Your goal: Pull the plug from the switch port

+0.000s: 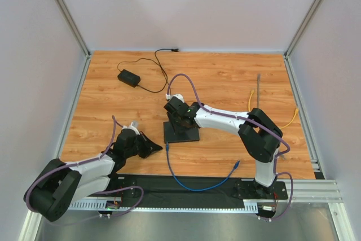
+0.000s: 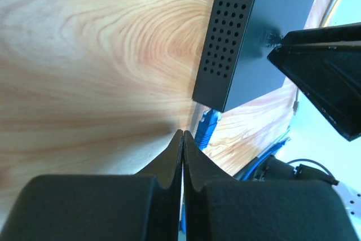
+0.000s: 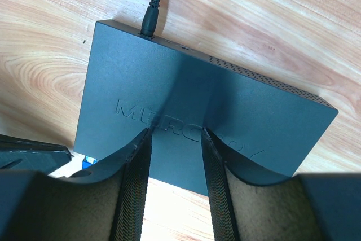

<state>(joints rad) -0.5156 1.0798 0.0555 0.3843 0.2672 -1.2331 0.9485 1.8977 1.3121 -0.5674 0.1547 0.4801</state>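
The switch (image 1: 184,135) lies flat on the counter (image 1: 237,77), a little left of centre and towards the near side. It is a matte-black box with raised lettering on its top face and rows of vent holes along one side.

The right fingers (image 1: 180,125) come down on it from above. They stand partly apart, both tips resting on the top face, and they clasp nothing.

A black barrel connector (image 3: 149,21) enters the switch's far edge. Its lead runs off across the counter.

The blue plug (image 2: 207,126) sits at the switch's near-left corner, touching the port edge. Whether it is fully seated in the port cannot be told. Its blue cable (image 1: 192,187) loops along the near side and ends loose to the right.

The left fingers (image 2: 181,142) are low over the counter, just left of that corner. They are pressed fully together, tip against tip, and the wrist view shows nothing gripped at the tips. The plug is just beside the tips, slightly farther and to the right.

A small black power brick (image 1: 128,77) lies at the far left with its own cord (image 1: 161,63). Yellow cables (image 1: 290,119) lie near the right edge.
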